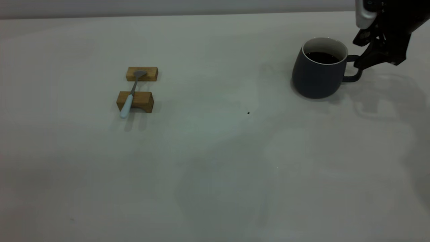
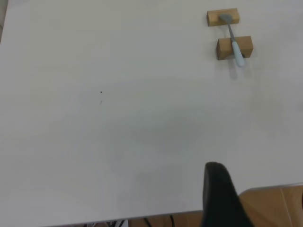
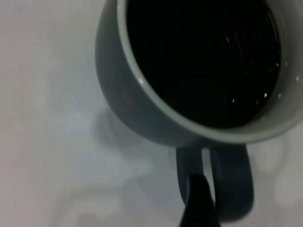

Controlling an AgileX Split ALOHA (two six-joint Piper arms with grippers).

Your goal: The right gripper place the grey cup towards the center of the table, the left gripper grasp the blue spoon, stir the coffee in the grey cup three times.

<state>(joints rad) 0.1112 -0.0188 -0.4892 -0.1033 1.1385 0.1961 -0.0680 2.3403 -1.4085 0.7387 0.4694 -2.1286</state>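
Step one is occupying us: the right gripper (image 1: 358, 64) is reaching the handle of the grey cup (image 1: 317, 72), fingers' state unclear, far right on the tabletop (image 1: 215, 161); next, gripping and sliding it centreward.

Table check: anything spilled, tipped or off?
Nothing stands out. The grey cup stands upright with its coffee inside, no spill on the table. The blue spoon lies across two wooden blocks.

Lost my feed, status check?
Right claw at grey cup handle, cup unmoved. Left claw off spoon. Blue spoon on wooden blocks. Path clear.
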